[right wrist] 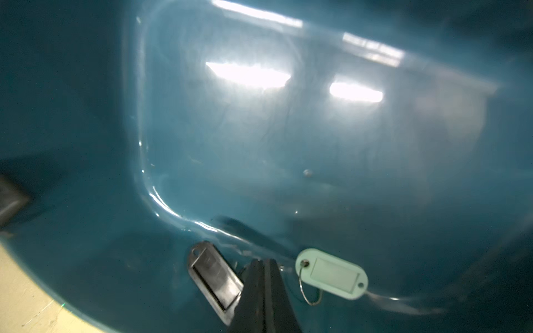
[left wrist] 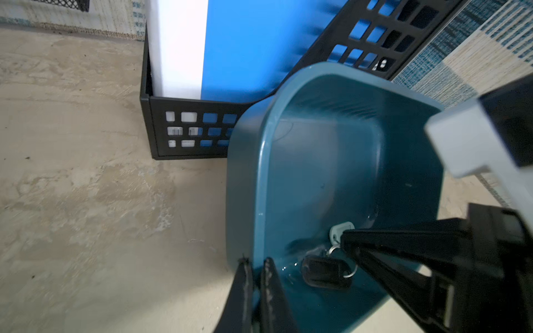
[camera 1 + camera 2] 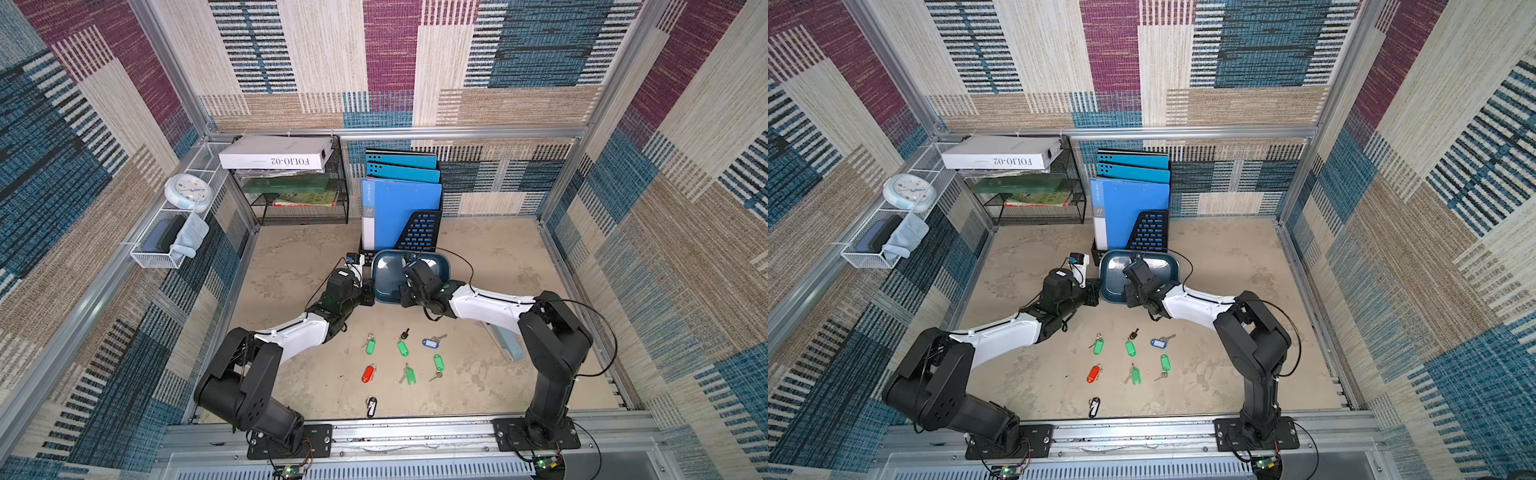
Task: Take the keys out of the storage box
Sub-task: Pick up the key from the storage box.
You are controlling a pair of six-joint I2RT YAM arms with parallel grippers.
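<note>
The keys are lying in two places: seven tagged ones, four green, one blue, one red and one black, are sitting spread out on the table between the two arms, and two more, a black-tagged key and a pale-tagged key, are resting in a corner of the storage box. The box is sitting tilted just in front of the black file holder, its far rim up against it. The left gripper is clamping the box's left rim between closed jaws. The right gripper is reaching down inside the box, jaws pressed together between the two tags, by the pale tag's ring; whether it is pinching anything is not clear.
</note>
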